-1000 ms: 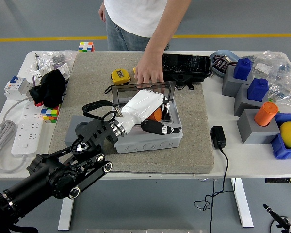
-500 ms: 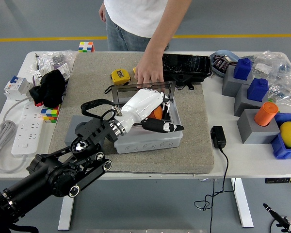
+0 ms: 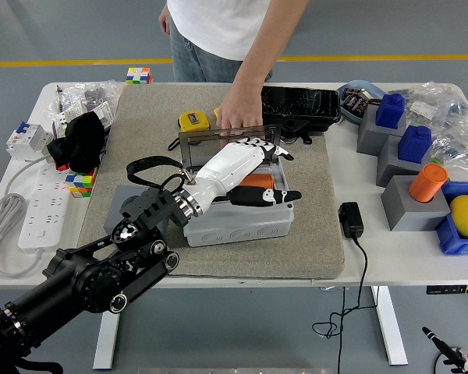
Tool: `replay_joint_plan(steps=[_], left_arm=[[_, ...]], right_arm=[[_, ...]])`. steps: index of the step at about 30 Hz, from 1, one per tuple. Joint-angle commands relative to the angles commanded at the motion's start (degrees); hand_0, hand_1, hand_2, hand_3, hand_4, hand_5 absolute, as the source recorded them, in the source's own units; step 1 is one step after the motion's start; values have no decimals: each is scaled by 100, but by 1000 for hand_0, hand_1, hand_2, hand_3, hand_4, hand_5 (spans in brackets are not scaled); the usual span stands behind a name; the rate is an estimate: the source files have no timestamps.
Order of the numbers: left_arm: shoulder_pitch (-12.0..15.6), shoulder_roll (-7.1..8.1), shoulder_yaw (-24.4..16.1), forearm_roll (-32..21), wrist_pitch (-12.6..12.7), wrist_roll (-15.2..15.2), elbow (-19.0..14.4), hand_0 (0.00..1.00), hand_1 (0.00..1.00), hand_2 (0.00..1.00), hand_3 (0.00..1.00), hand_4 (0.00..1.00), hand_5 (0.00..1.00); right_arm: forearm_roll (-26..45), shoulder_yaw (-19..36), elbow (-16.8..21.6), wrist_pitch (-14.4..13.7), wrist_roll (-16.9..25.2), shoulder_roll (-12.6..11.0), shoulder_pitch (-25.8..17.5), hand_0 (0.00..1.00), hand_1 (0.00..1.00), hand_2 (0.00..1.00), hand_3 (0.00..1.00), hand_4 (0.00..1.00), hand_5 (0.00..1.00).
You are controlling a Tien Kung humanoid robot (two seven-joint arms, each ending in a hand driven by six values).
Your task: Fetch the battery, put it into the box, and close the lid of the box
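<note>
Here, left hand [image 3: 246, 167] spread open over the grey box [image 3: 238, 222], fingers [image 3: 274, 196] relaxed and gripping nothing; orange battery [image 3: 257, 181] lying inside the box beneath the palm; clear lid [image 3: 218, 140] upright behind, steadied by a person's hand [image 3: 239, 117].

The left arm reaches in from the lower left, its white robot hand [image 3: 246, 173] stretched forward, fingers [image 3: 274, 197] spread loose, holding nothing.
</note>
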Motion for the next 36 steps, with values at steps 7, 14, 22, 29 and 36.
replay_joint_plan(steps=[7,14,22,29,36], left_arm=[[45,33,-177,89,190,-8,-287,998,998,998,950,998,998],[151,168,-411,276,158,84,-886,998,998,998,986,998,998],[338,335,-679,447,-7,363,-1554,998,998,998,989,998,998],[477,445,-1309,696,-293,717,-1546,930,865,804,763,998,998],[770,504,-2080,983,-944,1219,-1751,888,830,792,777,998,998]], right_arm=[[12,-14,0,7,-7,-10,0,861,824,800,848,998,998],[48,-48,0,6,-8,-7,-19,859,817,795,849,998,998],[76,-68,0,2,-8,10,-21,858,816,792,850,998,998],[112,-97,0,-5,-2,15,-17,856,815,792,849,998,998],[57,-19,0,-1,-10,13,-14,858,815,792,849,998,998]])
